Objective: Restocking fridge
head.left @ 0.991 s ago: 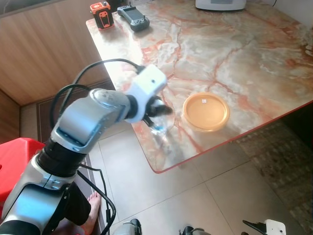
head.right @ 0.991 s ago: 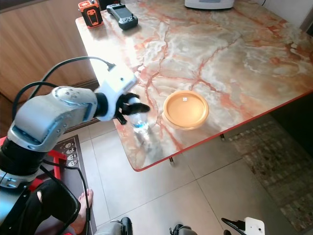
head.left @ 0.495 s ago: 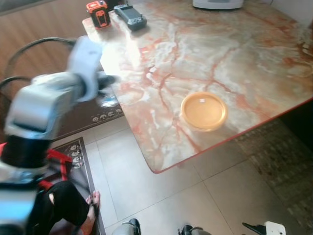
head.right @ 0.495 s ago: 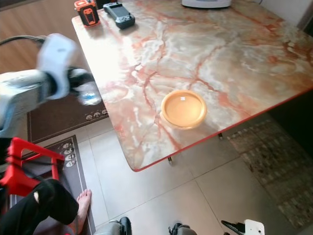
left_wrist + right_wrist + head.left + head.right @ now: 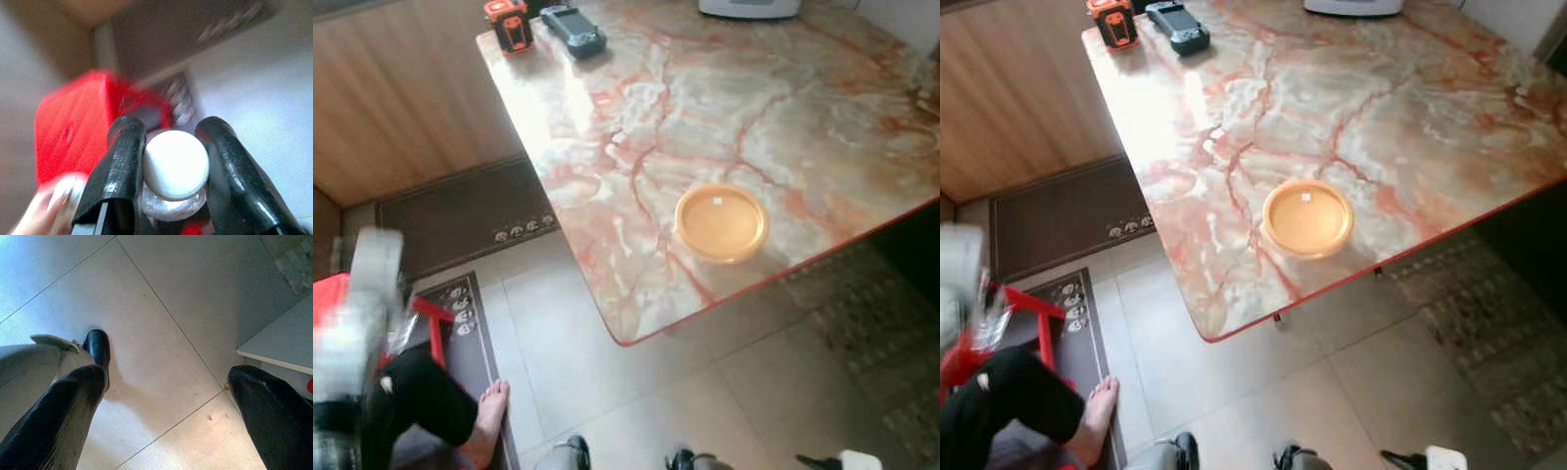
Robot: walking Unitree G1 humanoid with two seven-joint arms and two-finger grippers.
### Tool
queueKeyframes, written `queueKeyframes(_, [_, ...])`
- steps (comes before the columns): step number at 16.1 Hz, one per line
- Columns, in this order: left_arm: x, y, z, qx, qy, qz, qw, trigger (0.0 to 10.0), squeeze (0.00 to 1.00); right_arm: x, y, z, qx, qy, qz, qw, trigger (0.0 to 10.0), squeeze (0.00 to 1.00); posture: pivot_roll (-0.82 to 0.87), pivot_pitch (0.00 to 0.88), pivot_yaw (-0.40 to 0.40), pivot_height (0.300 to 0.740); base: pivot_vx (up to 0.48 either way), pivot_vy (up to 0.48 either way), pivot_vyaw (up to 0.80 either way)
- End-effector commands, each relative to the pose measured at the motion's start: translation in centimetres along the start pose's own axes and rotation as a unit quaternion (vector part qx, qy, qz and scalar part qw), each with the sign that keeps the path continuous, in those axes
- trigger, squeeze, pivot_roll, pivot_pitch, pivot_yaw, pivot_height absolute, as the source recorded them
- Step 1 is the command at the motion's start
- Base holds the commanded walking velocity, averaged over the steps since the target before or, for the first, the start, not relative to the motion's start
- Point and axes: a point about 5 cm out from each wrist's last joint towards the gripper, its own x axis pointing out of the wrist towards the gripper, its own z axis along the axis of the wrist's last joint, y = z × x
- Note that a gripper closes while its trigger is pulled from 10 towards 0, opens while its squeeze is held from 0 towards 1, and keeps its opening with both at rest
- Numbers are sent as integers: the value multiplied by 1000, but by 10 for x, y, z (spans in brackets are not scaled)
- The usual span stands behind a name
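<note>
Our left gripper hangs low at our left side, its two black fingers clamped against a white-capped bottle. Our right gripper hangs idle, fingers spread wide apart.

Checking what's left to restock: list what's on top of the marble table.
On the marble table: an orange lidded container near the front edge, an orange-black device and a dark handheld controller at the far left corner, and a white appliance, cropped by the frame.
</note>
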Motion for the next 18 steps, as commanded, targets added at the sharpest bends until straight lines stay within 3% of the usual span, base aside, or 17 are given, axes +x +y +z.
queueKeyframes(1, [0,-2,-36,18,38,17,999,10000,0,-4,1,-16,-3,22,2,1000,10000,0,129,191,4,740,0,0,0])
queueKeyframes(3, [-11,-18,-106,-1,105,25,994,10000,0,-4,1,-18,-15,27,5,1000,10000,0,141,174,-26,740,0,0,0])
queueKeyframes(5, [-21,-41,-134,3,123,-4,992,10000,0,-4,-1,-18,-26,30,5,999,10000,0,142,156,-37,740,0,0,0])
queueKeyframes(6, [-29,-56,-150,26,137,-28,990,10000,0,-5,-3,-17,-25,29,1,999,10000,0,138,146,-42,740,0,0,0])
queueKeyframes(7, [-32,-61,-158,36,148,-24,988,10000,0,-5,-5,-17,-24,28,-2,999,10000,0,131,130,-45,740,0,0,0])
queueKeyframes(9, [-38,-79,-169,-2,174,-41,984,10000,0,-6,-11,-15,-22,27,-13,999,10000,0,123,109,-52,740,0,0,0])
queueKeyframes(13, [-53,-104,-189,5,216,-82,973,10000,0,-10,-21,-17,-18,31,-27,999,10000,0,95,95,-46,740,0,0,0])
queueKeyframes(15, [-63,-120,-197,-18,233,-97,967,10000,0,-14,-31,-21,-16,35,-41,998,10000,0,62,96,-20,740,0,0,0])
queueKeyframes(18, [-67,-127,-200,-9,239,-105,965,10000,0,-17,-39,-22,-7,33,-60,998,10000,0,44,122,-26,740,0,0,0])
